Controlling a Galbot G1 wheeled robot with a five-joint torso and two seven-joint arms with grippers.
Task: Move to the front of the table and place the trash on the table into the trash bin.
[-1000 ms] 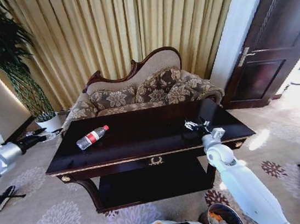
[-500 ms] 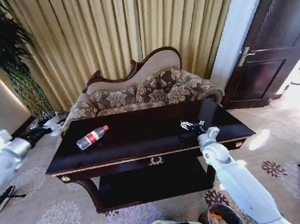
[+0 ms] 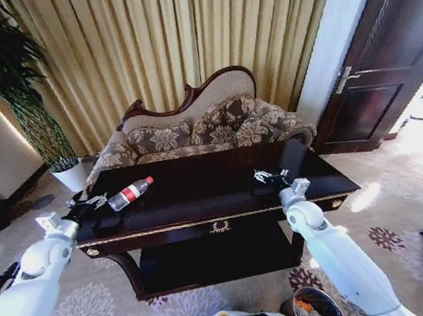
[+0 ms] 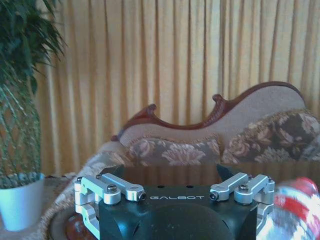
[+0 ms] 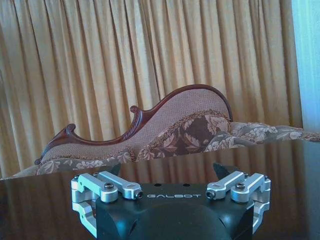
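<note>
I have the table [image 3: 201, 194] squarely in front of me, its dark glossy top running across the middle of the head view with a patterned sofa [image 3: 207, 127] and gold curtains [image 3: 180, 37] behind it. The trash bin [image 3: 317, 309] sits at the bottom of the frame, right of centre, on the carpet beside my right arm, with something orange inside. On the table's left part lies the bottle [image 3: 130, 194], on its side, its long axis slanting from the clear base at lower left up to the red cap at upper right. My left gripper [image 3: 87, 205] hangs over the table's left edge, just beside the bottle's base, so the bottle lies to the right of it in the frame and a little further back. In the left wrist view the bottle [image 4: 292, 210] shows as a red-and-clear blur at the lower right corner, off to one side rather than between the jaws, which stand spread apart with nothing in them. My right gripper [image 3: 270, 175] is over the table's right part, well apart from the bottle, jaws likewise spread and empty. I judge the left arm clearly the nearer; it needs to shift toward the bottle and meet it across the slant.
</note>
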